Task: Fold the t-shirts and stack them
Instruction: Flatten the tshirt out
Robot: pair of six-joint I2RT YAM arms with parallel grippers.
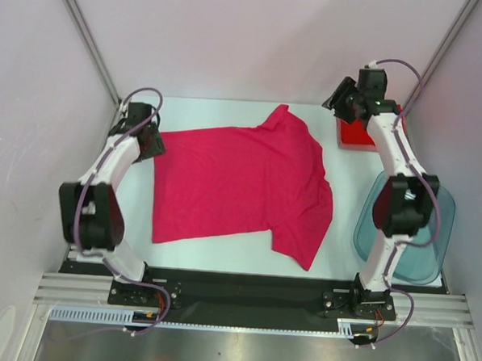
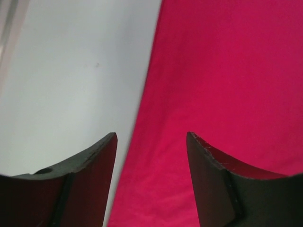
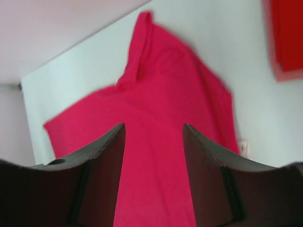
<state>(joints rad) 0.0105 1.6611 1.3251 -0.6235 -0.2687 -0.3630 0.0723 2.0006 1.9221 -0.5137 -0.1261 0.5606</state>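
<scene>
A magenta-pink t-shirt (image 1: 237,184) lies spread flat across the middle of the white table, one sleeve pointing to the back and one to the front right. My left gripper (image 1: 151,143) hangs over its left edge, and in the left wrist view the left gripper (image 2: 151,137) is open above the shirt's hem (image 2: 227,94), holding nothing. My right gripper (image 1: 337,101) is raised at the back right, beyond the far sleeve. The right wrist view shows this gripper (image 3: 154,126) open and empty, looking down on the shirt (image 3: 156,94). A brighter red t-shirt (image 1: 356,136) lies folded at the back right, partly hidden by the right arm.
A translucent blue-grey tub (image 1: 420,238) stands at the right front, beside the right arm's base. Walls close in the table on the left, back and right. Bare white table (image 2: 71,85) shows to the left of the shirt.
</scene>
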